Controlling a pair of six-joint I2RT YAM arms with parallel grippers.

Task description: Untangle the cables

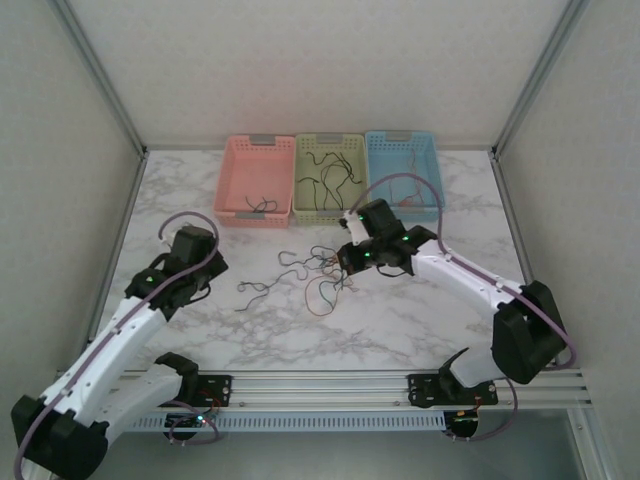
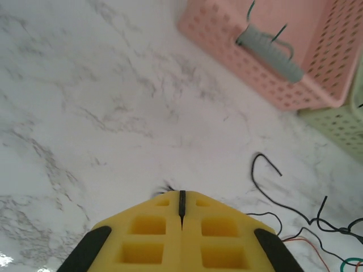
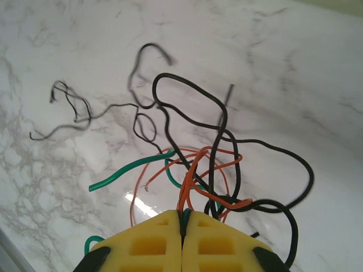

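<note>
The tangle of cables (image 1: 322, 278) lies mid-table in front of the baskets. My right gripper (image 3: 182, 212) is shut on an orange cable (image 3: 211, 164) and a green cable (image 3: 126, 173), lifted well above the marble, with thick black cable loops (image 3: 187, 93) twisted through them. From above, the right gripper (image 1: 349, 262) is at the tangle's right edge. My left gripper (image 2: 182, 192) is shut with a thin black cable pinched in its slit, high over the marble; in the top view the left gripper (image 1: 211, 273) is left of a loose black cable (image 1: 252, 289).
A pink basket (image 1: 232, 180), a green basket (image 1: 300, 180) and a blue basket (image 1: 432, 175) stand in a row at the back, the pink and green ones with black cables inside. The pink basket (image 2: 272, 73) is close ahead-right of the left gripper. Frame posts flank the table.
</note>
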